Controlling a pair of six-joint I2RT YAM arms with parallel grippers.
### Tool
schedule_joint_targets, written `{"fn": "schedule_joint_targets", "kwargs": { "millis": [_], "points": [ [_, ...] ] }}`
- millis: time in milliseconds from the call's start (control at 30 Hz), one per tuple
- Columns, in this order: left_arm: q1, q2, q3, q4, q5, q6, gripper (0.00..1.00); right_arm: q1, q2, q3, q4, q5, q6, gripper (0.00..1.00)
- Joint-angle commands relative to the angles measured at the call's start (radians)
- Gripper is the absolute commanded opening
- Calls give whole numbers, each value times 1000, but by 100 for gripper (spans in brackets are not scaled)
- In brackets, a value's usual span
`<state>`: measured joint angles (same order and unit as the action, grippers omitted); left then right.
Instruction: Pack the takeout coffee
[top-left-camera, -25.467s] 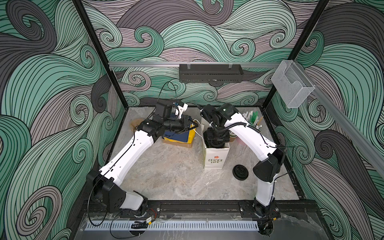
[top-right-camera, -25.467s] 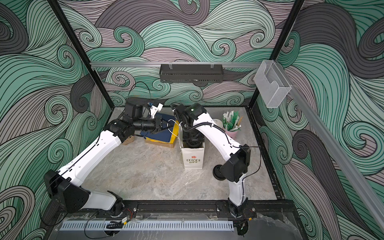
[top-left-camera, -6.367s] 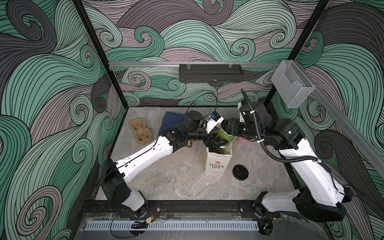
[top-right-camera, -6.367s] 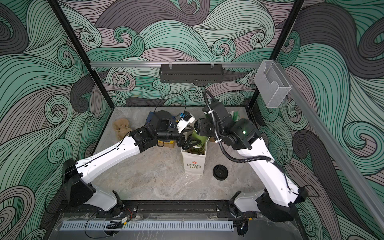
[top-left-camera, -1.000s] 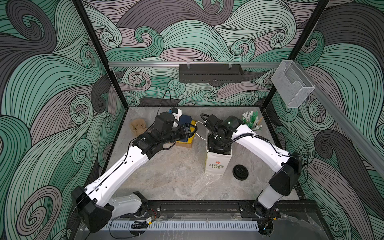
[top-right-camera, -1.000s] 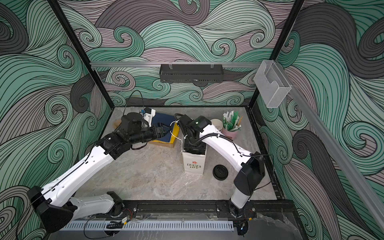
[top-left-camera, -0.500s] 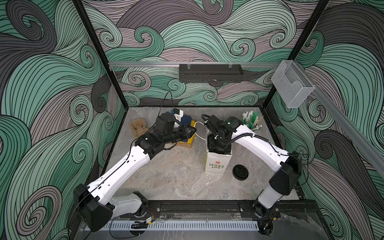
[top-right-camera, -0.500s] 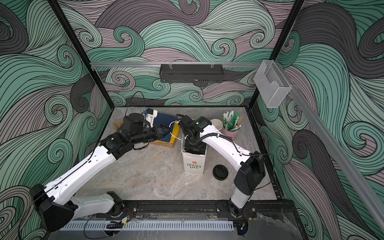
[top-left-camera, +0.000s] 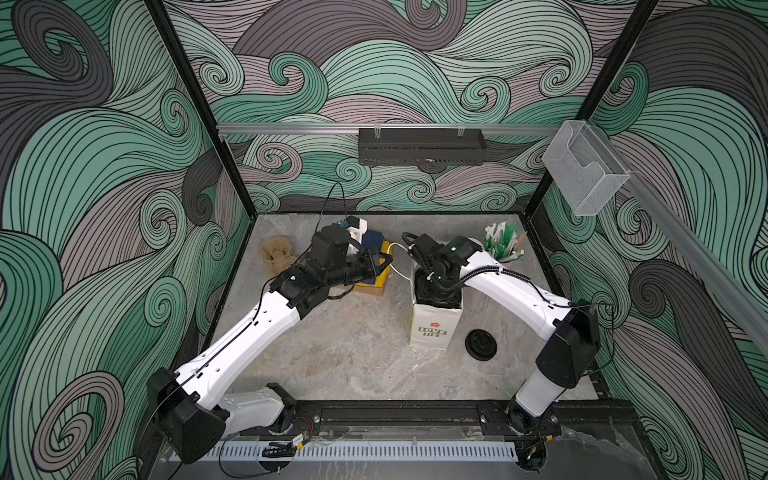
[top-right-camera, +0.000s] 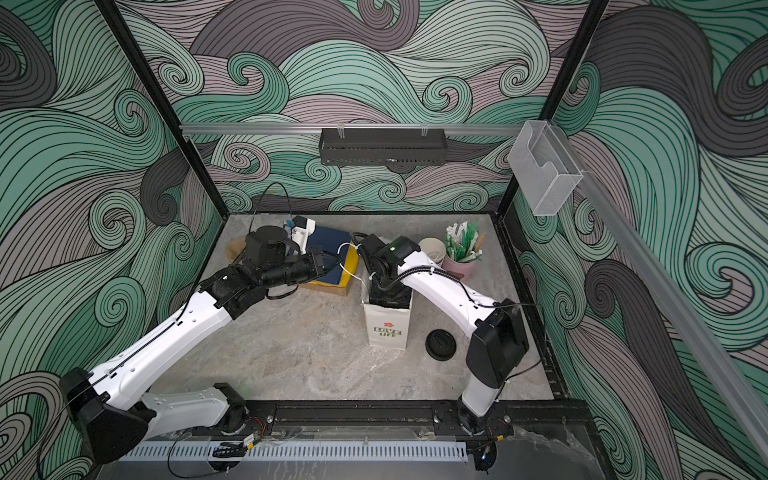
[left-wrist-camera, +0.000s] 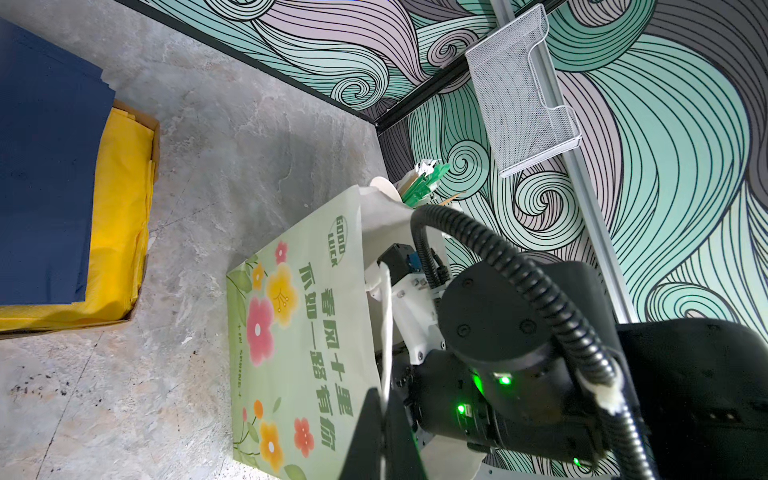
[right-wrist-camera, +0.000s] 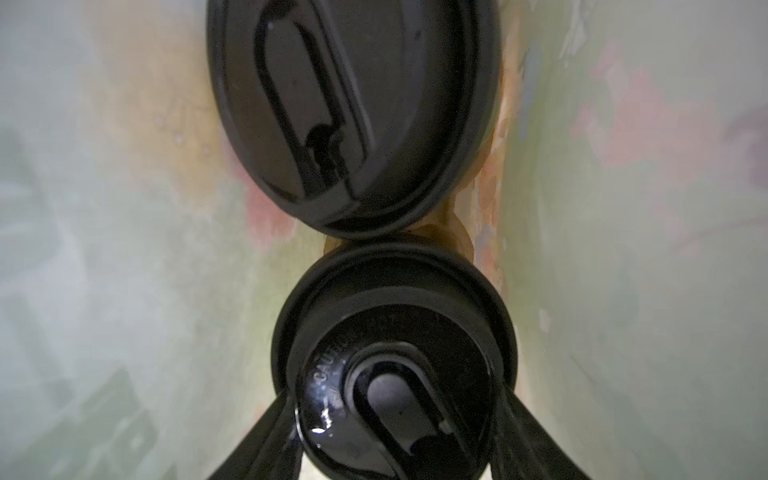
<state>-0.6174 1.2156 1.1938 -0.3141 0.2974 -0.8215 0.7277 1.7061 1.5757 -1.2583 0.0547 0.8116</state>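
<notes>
Right wrist view looks straight down into the bag (right-wrist-camera: 124, 249), whose soft walls close in on both sides of the two coffees. The right gripper (right-wrist-camera: 395, 419) straddles the cup (right-wrist-camera: 395, 332). Its fingers (right-wrist-camera: 266, 440) run in under the lid rim on either flank, clasping the cup. The second cup (right-wrist-camera: 353, 112) sits just beyond with its lid tilted. That lid's rim touches the first lid's rim, and one side lies against the bag wall. Little slack is left around either lid.

In both top views, taking the back wall as 12 o'clock, the bag stands upright, right of the table's middle. The right arm's wrist fills its mouth, so both coffees are hidden there. At 10 o'clock of the bag the left gripper (top-left-camera: 383, 261) is clenched on the white handle (top-left-camera: 398, 251), which stretches from the bag's rim to the claw. The left wrist view shows the strap pinched between the fingers (left-wrist-camera: 365, 436).

The box (top-right-camera: 350, 270) lies at 10 o'clock, near the bag, with a bare strip of table between them. A loose lid (top-left-camera: 481, 344) lies just beside the bag's base at 4 o'clock. The straws (top-left-camera: 500, 245) stand at 1 o'clock, near the back right corner. A brown carrier (top-left-camera: 276, 254) sits well apart at 9 o'clock, by the left wall. The widest bare table (top-left-camera: 353, 365) runs from 6 to 8 o'clock, down to the front rail.
</notes>
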Motion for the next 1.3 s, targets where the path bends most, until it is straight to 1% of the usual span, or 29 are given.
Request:
{"fn": "schedule_joint_targets", "kwargs": {
  "millis": [0,733,1267],
  "points": [
    [8,-1,0,28,18,-3,0,-9,12,-20,3,4,0,62],
    [8,-2,-3,32,25,-1,0,-13,39,-69,40,13,-3,62],
    [8,-10,-13,36,22,-2,0,-13,51,-58,15,31,-4,61]
  ]
}}
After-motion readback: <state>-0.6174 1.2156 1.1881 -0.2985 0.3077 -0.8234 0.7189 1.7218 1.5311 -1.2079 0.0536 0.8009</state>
